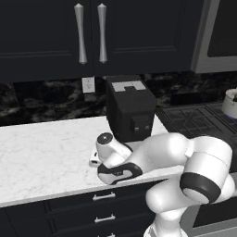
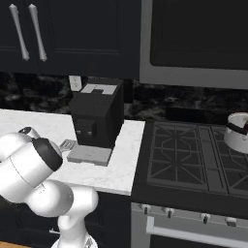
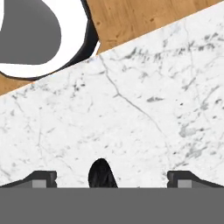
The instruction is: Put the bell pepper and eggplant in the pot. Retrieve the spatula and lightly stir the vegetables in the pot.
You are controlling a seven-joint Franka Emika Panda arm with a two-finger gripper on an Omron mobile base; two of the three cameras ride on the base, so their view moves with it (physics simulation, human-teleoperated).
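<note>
The 2 base views look forward and down from behind the arm (left and right), sharing the white marble counter (image 1: pixel 41 148) and black boxy coffee machine (image 1: pixel 130 109). The hand view faces straight down, close over that counter.

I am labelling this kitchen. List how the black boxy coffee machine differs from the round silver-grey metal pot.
The black boxy coffee machine is square-edged and dark; the round silver-grey metal pot is curved and pale. The machine stands on the white marble counter; the pot sits on the black stove grates. The machine looks taller than the pot. Both stand upright.
</note>
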